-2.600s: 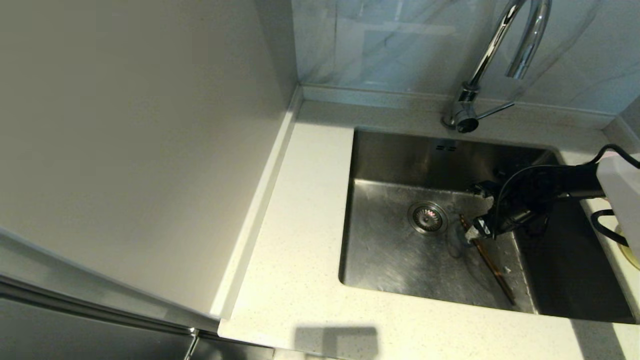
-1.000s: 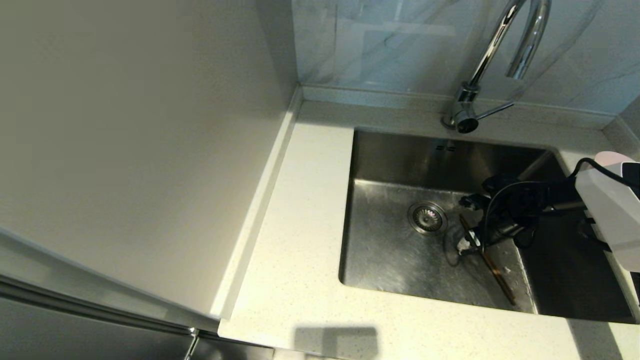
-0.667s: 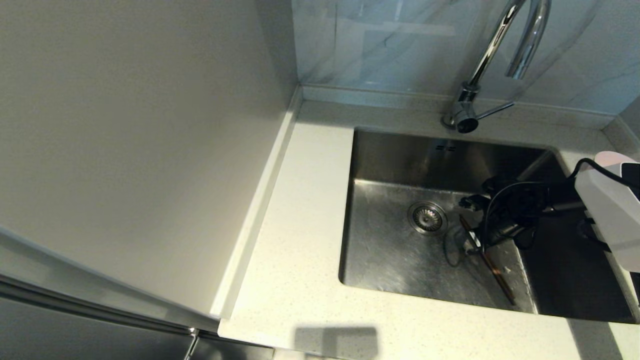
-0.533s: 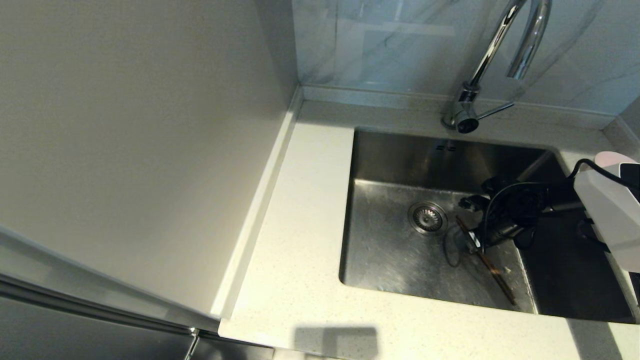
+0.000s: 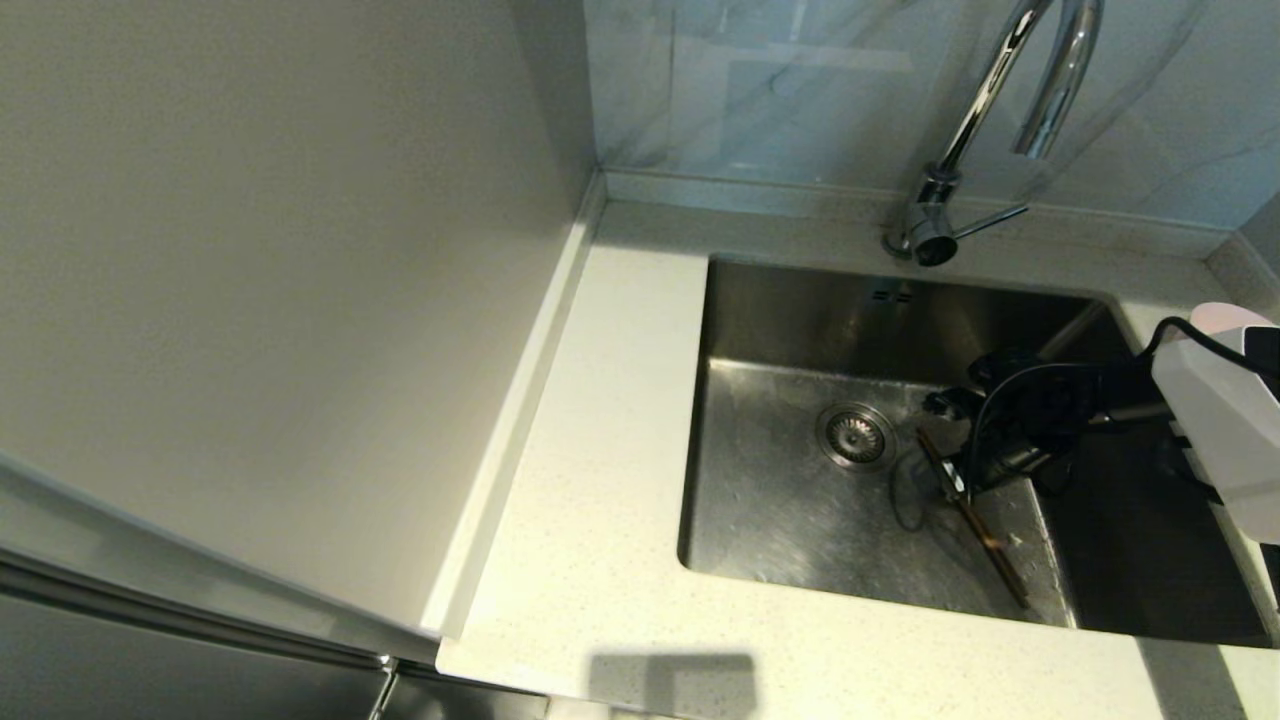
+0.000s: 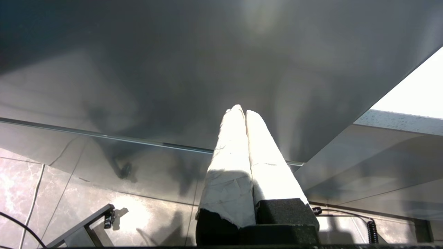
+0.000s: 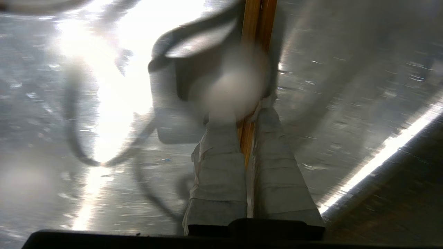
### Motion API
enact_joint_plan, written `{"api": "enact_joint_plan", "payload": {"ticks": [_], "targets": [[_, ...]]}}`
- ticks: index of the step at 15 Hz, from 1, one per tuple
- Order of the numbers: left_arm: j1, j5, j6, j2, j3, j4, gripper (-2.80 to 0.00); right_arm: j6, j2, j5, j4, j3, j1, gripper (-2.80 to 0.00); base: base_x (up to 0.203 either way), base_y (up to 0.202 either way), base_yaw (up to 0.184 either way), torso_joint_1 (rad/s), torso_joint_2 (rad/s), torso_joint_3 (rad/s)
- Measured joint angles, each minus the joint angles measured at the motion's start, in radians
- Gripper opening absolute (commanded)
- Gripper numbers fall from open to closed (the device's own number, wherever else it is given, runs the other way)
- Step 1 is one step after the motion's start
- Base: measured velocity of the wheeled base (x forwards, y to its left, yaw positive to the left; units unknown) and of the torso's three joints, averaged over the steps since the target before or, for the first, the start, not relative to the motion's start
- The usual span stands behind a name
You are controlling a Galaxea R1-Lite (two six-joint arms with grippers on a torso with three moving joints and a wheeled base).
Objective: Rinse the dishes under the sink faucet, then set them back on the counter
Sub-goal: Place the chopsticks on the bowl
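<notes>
While the left tool (image 6: 241, 114) is parked with fingers pressed together, the right tool (image 5: 955, 482) grips the chopsticks (image 5: 985, 535) inside the sink (image 5: 780, 500), near its drain (image 5: 855, 436).

A kitchen: a square stainless-steel sink (image 5: 800, 520) with a round strainer drain (image 5: 855, 436) is set into a speckled off-white counter (image 5: 590, 480). A chrome gooseneck faucet (image 5: 985, 130) rises behind the right gripper (image 5: 950, 450), which is down in the basin, against a marbled wall (image 5: 800, 90). To the gripper's left stands a plain grey-beige panel (image 5: 260, 280); wooden chopsticks (image 5: 985, 540) lie beneath it.
</notes>
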Motion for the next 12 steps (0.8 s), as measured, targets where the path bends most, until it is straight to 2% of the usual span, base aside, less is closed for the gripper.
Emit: {"api": "enact_joint_plan", "payload": {"ticks": [7,12], "targets": [[0.000,0.000,0.000,0.000,0.000,0.000,-2.80,0.020,-0.057,0.010,0.002,0.002,-0.050,-2.80,0.000,0.000,0.000,0.000,0.00,0.000],[0.000,0.000,0.000,0.000,0.000,0.000,-2.80,0.149,-0.130,0.011,0.002,0.004,-0.073,-2.80,0.000,0.000,0.000,0.000,0.00,0.000]]}}
